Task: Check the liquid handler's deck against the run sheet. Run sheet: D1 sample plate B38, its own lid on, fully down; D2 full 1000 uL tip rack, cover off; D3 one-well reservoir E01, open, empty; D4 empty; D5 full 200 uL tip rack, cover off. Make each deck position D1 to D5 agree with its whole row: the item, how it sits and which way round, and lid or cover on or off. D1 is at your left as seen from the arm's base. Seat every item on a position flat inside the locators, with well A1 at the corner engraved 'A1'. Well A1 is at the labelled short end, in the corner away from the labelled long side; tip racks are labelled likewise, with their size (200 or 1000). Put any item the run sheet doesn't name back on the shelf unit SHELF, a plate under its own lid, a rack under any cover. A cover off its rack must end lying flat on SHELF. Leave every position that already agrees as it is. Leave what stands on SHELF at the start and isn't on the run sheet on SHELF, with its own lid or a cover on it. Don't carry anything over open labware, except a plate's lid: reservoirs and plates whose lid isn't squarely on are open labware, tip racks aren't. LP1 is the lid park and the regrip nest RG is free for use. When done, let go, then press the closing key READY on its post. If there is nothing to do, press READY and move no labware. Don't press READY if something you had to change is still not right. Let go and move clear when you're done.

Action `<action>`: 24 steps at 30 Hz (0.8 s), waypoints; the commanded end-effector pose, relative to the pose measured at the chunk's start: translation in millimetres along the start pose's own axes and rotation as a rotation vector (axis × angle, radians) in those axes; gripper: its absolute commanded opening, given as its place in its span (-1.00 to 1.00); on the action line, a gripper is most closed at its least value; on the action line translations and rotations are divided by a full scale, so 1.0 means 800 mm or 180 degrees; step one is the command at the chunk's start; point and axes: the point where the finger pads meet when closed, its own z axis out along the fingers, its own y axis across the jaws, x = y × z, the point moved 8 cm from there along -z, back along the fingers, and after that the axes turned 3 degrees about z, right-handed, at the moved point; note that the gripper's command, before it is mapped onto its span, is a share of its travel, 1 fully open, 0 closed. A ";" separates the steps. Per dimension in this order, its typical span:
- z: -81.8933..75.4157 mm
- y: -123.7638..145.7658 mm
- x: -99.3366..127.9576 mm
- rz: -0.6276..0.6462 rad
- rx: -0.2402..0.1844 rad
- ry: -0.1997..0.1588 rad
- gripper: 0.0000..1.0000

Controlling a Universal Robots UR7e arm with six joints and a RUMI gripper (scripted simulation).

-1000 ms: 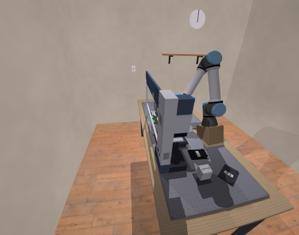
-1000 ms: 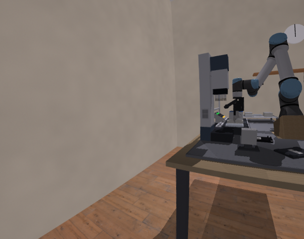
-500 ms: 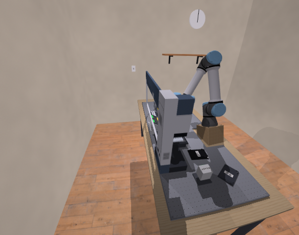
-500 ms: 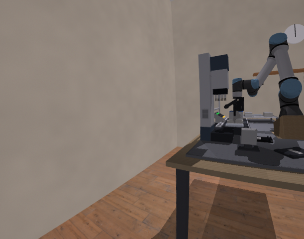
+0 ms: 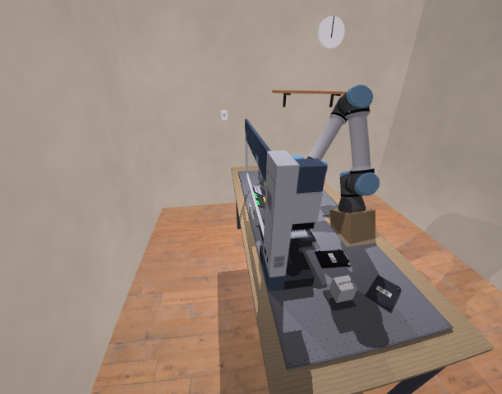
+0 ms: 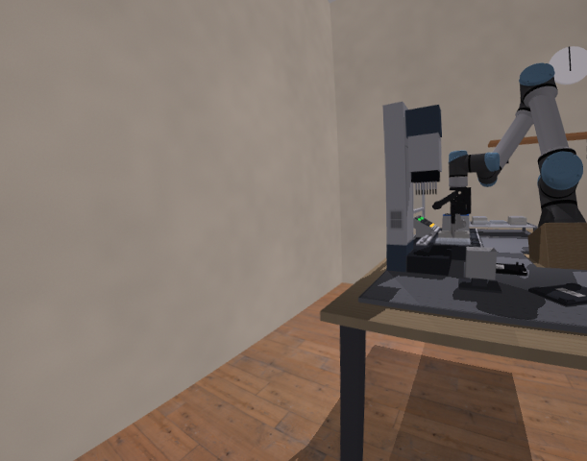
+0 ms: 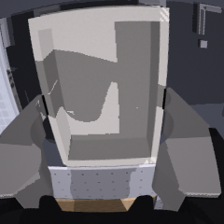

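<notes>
In the wrist view a pale, open one-well reservoir (image 7: 100, 89) fills the frame; its single trough looks empty. My gripper (image 7: 105, 91) is shut on the reservoir, one finger on each long side. The reservoir sits low over the dark deck. In the exterior view the gripper (image 6: 456, 226) hangs straight down beside the liquid handler's pipetting head (image 6: 425, 185), over the deck row. In the top view the handler's column hides the gripper and reservoir. I cannot tell which deck position this is.
The liquid handler's tall grey column (image 5: 284, 212) stands at the deck's end. A small grey labelled box on a post (image 5: 343, 288) and two black labelled pieces (image 5: 332, 258) (image 5: 383, 291) lie on the table. Pale labware stands at the back (image 6: 501, 220). The arm's wooden base (image 5: 352, 224) is close by.
</notes>
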 end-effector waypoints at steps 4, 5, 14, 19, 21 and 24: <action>0.001 0.000 -0.001 -0.0004 0.0001 -0.0003 -1.00; 0.001 0.000 -0.001 -0.0004 0.0001 -0.0003 -1.00; -0.014 0.000 0.001 -0.0002 0.0000 0.0013 -1.00; -0.025 0.000 0.001 -0.0002 0.0000 0.0013 -1.00; -0.029 0.000 0.001 -0.0002 0.0000 0.0013 -1.00; -0.035 0.000 0.001 -0.0002 0.0000 0.0013 -1.00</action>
